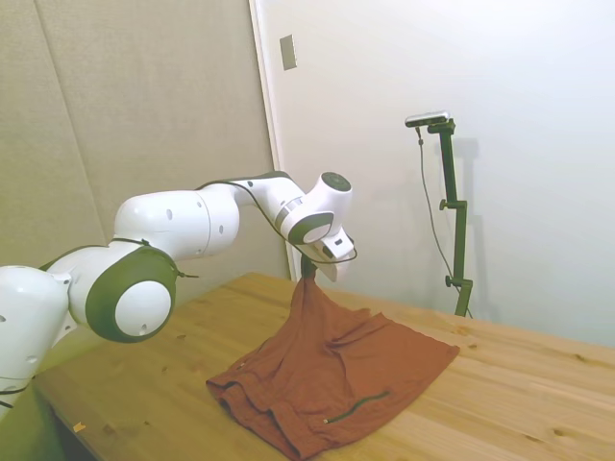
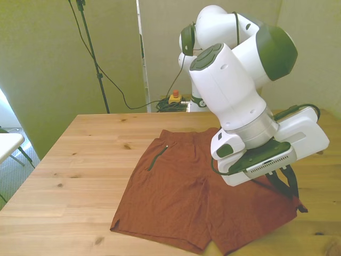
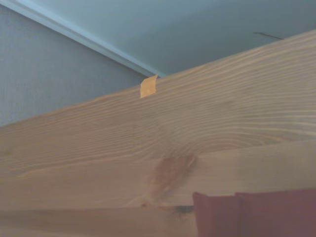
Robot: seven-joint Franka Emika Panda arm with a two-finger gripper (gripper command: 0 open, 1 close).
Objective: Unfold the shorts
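The rust-red shorts (image 1: 336,370) lie spread on the wooden table, with one edge pulled up into a peak. My gripper (image 1: 309,272) is shut on the top of that peak, a little above the table. In the front view the shorts (image 2: 181,192) lie mostly flat with a dark zip pocket (image 2: 158,158) facing up. There the gripper (image 2: 285,184) hangs over the cloth's edge on the front view's right, its dark fingers showing below the white wrist. The wrist view catches only a corner of the shorts (image 3: 256,215) over bare wood.
The table (image 2: 80,160) has bare wood on the front view's left and along its near edge. A small orange tape tab (image 3: 148,86) sits at the table's edge. On a raised surface beyond the table lie cables and a yellow box with a red button.
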